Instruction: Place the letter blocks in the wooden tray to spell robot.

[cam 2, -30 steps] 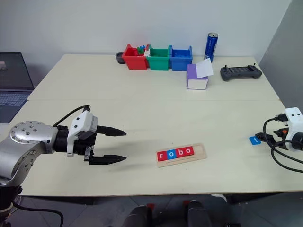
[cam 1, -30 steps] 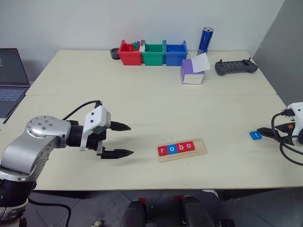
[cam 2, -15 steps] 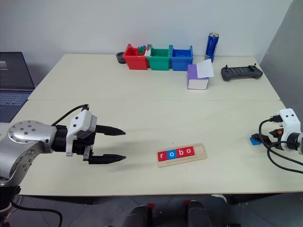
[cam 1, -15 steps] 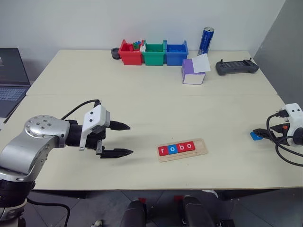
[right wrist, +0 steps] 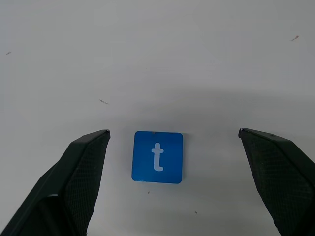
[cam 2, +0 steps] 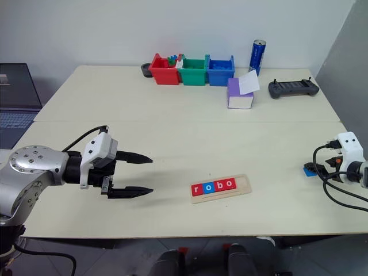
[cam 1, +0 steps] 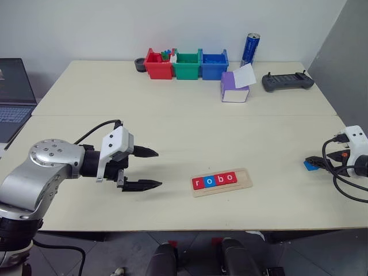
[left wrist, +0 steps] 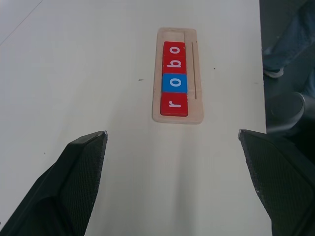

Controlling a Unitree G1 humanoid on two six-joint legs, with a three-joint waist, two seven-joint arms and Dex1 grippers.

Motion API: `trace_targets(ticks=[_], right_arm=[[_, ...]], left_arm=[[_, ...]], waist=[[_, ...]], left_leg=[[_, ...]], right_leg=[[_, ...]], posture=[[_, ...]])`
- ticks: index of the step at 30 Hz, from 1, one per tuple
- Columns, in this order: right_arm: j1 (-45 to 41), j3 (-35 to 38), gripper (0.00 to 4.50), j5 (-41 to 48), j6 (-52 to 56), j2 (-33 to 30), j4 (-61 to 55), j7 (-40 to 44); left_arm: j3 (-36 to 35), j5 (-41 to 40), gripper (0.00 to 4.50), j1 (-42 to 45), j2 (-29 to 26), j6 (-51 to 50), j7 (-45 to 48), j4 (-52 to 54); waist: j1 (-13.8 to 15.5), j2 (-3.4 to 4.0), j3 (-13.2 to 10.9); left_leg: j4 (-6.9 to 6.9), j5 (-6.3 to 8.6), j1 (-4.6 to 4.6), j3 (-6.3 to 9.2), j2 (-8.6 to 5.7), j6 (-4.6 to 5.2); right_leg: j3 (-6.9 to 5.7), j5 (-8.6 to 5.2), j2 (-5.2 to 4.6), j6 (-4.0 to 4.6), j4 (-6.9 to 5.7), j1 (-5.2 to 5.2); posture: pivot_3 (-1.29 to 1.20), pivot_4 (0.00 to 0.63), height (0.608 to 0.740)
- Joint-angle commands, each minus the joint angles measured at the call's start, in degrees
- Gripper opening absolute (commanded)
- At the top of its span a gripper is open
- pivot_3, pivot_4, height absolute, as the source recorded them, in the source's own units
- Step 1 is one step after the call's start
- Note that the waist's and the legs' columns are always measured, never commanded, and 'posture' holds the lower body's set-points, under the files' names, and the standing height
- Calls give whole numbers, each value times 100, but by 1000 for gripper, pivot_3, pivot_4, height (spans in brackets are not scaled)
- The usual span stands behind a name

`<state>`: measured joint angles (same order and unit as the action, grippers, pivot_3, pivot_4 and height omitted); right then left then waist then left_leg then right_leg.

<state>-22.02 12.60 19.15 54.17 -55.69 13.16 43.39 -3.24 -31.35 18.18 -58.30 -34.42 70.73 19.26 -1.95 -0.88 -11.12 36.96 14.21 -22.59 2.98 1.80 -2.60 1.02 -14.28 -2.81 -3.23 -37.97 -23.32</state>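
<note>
table [cam 1: 190,121]: pale top; tray and tile well apart on it.
wooden tray [cam 1: 222,181]: holds r, o, b, o; last slot at its right end bare.
left gripper [cam 1: 148,169]: fingers wide apart, empty, above table left of tray.
right gripper [right wrist: 173,142]: fingers spread wide, holding nothing, straddling the tile.
t block [right wrist: 157,157]: flat on table near right edge.
risk: thin flat tile may slide or tip if fingers close off-centre.
</note>
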Motion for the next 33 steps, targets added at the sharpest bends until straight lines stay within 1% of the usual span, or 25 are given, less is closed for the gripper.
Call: trace_targets(ticks=[1, 12, 15, 17, 20, 24, 27, 30, 33], right_arm=[[-48, 88, 4458, -28, -122, -4, 8, -45], [205, -35, 4458, -20, 52, 156, -103, -160], [245, -189, 4458, -133, 11, 278, 28, -253], [244, -226, 4458, -121, 114, 381, -90, -365], [223, -228, 3851, -157, 58, 489, -75, -440], [203, -203, 2563, -181, 126, 327, -249, -343], [52, -171, 1517, -193, 149, 184, -320, -284], [-104, -284, 1463, -107, 280, 168, -637, -184], [-326, -464, 1463, 86, 724, 435, -1380, -262]], left_arm=[[-98, -71, 4500, 10, -19, 26, -3, 141], [-121, -71, 4500, 1, -47, 20, 9, 134], [-107, -67, 4500, 31, -43, 17, 13, 117], [-97, -60, 4500, 44, -43, 20, 17, 108], [-90, -63, 4500, 57, -41, 16, 20, 107], [-112, -71, 4500, 28, -57, 6, 22, 127], [-121, -65, 4500, 18, -63, 11, 24, 117], [-112, -53, 4500, 23, -57, 23, 24, 97], [-104, -45, 4500, 30, -47, 35, 21, 86]], waist=[[0, 0, 0], [1, 0, 0], [-1, -3, 2], [-1, -16, 10], [-7, -34, 20], [-7, -37, 22], [-5, -36, 22], [-8, -34, 21], [-24, -34, 21]], left_leg=[[0, 0, 0, 0, 0, 0], [0, 0, 0, 0, 0, 0], [0, 0, 2, 0, 0, 0], [1, 0, 2, 1, 0, 0], [2, 0, 5, 1, 1, 0], [1, 0, 7, 1, 1, 0], [1, 0, 6, 2, 1, 0], [0, 0, 5, 1, 1, 0], [-1, 0, 5, 2, 1, 0]], right_leg=[[0, 0, 0, 0, 0, 0], [0, 0, 0, 0, 0, 0], [0, 0, 0, 0, -1, 0], [-1, 0, 0, -1, -1, 1], [-1, 1, 1, -2, -1, 4], [-1, 1, 1, -2, -2, 5], [-1, 1, 1, -2, -1, 5], [0, 1, 0, -2, -1, 3], [0, 0, 1, -1, -2, 1]], posture=[[0, 150, 740], [0, 150, 740], [0, 150, 740], [0, 150, 740], [0, 150, 740], [0, 150, 740], [0, 150, 740], [0, 150, 740], [0, 150, 740]])
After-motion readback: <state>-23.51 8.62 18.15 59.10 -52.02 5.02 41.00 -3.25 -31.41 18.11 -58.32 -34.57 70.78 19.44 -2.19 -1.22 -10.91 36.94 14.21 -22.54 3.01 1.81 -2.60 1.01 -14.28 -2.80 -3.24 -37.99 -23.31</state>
